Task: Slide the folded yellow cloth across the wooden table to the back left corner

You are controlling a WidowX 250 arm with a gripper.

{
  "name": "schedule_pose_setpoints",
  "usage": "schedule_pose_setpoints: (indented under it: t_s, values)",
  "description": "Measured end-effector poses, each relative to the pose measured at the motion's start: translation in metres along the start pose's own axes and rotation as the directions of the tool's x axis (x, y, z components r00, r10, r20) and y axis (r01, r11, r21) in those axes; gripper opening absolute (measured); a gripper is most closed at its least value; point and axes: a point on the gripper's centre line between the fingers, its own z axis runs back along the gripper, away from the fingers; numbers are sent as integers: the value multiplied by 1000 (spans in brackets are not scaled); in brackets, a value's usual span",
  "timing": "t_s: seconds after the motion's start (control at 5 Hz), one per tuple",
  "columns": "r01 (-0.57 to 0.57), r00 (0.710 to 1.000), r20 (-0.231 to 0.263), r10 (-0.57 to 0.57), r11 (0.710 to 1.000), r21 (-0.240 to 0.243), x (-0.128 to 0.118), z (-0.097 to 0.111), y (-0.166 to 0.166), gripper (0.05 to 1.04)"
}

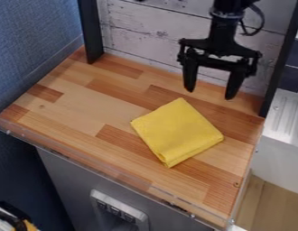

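The black gripper [208, 90] hangs at the upper right of the camera view, above the back part of the wooden counter [73, 103]. Its two fingers stand wide apart and nothing is between them. A yellow cloth [177, 131], folded into a rough square, lies flat on the counter, right of the middle. The cloth is below and a little to the left of the gripper in the view, and the two are apart.
Black posts [90, 31] rise at the counter's back left and back right, with a whitewashed plank wall [157, 34] behind. A clear low rim [109, 169] runs along the front edge. A white ribbed surface [287, 117] adjoins at the right.
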Motion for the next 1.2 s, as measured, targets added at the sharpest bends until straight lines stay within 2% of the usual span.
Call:
schedule_pose_setpoints:
  t_s: [0.4,0.6,1.0,1.2]
  values:
    - [-118,991,53,119,993,-25,-9,5,17,999]
    - [-162,984,64,163,986,-27,-12,6,20,934]
    - [-226,971,73,228,974,-27,-17,-14,33,377]
    - [-248,965,82,249,968,-24,-17,-28,37,164]
